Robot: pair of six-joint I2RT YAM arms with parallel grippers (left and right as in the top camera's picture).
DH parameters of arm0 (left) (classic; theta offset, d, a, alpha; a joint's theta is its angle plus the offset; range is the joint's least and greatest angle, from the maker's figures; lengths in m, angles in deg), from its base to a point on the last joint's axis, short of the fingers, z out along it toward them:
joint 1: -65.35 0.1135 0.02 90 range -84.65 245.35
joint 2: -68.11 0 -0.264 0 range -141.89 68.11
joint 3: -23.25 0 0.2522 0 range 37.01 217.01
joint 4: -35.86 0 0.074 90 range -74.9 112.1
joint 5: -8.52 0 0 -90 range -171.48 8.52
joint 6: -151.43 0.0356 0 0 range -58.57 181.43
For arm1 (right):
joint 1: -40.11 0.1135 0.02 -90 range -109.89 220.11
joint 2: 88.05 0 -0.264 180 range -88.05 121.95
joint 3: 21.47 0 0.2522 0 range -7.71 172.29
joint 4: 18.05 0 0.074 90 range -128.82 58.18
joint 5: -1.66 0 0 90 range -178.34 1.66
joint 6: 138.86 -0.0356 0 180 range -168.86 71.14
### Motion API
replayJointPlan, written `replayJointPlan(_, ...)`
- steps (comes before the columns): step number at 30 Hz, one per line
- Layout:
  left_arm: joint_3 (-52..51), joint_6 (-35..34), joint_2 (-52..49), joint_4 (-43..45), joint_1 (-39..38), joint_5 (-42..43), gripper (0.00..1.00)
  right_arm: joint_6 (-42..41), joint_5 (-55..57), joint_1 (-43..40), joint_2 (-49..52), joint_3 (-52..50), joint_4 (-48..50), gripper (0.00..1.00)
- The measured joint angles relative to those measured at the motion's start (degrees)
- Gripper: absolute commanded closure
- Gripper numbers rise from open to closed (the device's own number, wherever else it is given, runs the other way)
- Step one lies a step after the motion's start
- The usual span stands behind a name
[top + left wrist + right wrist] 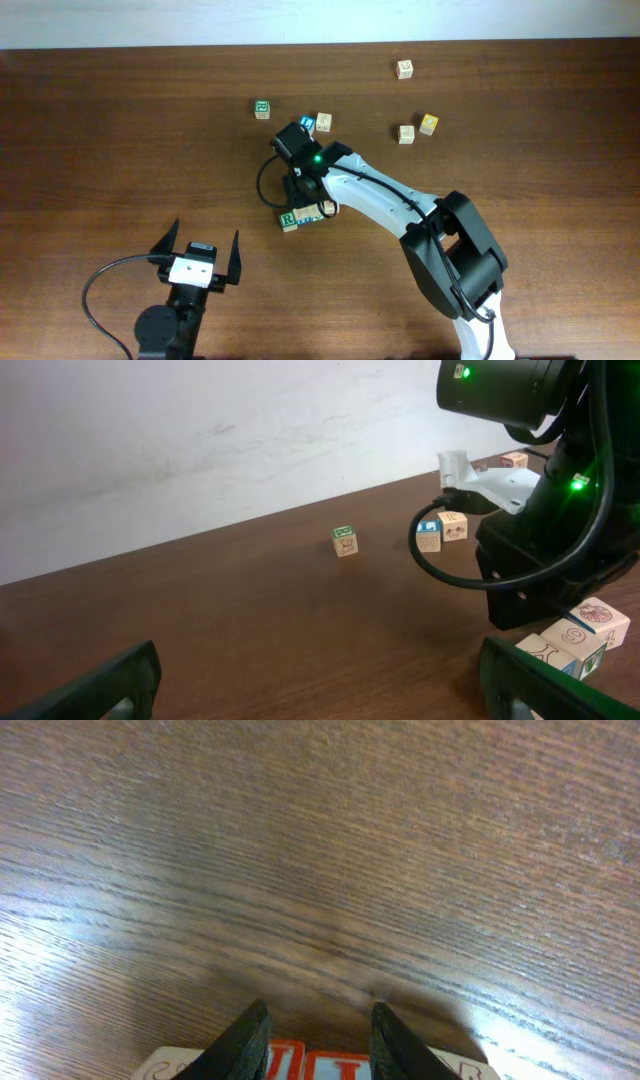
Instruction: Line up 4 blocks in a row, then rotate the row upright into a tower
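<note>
A green R block (pixel 289 219) and a teal-marked block (pixel 311 213) sit side by side at mid-table. My right gripper (pixel 303 200) stands over them, covering whatever lies beneath it. In the right wrist view my right gripper (pixel 318 1010) has its fingers on either side of an orange-red-marked block (pixel 338 1070), and pale block edges (pixel 170 1068) show outside each finger. The left wrist view shows at least three blocks (pixel 575 640) under the right arm. My left gripper (pixel 206 228) (pixel 320 690) rests wide open near the front edge, holding nothing.
A green-faced cube (pixel 262 108), a blue-faced cube (pixel 307 123) and a pale cube (pixel 324 121) sit behind the cluster. Further right are a pale cube (pixel 404 68), another (pixel 406 133) and a yellow-faced cube (pixel 428 123). The right arm (pixel 400 205) crosses from the front right.
</note>
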Motion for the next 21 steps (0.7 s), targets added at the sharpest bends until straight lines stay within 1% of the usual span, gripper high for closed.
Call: replayJointPlan(21, 0.0, 0.0, 0.0, 0.0, 0.0, 0.0, 0.01, 0.0, -0.9, 0.0, 0.0, 0.0, -2.0, 0.67)
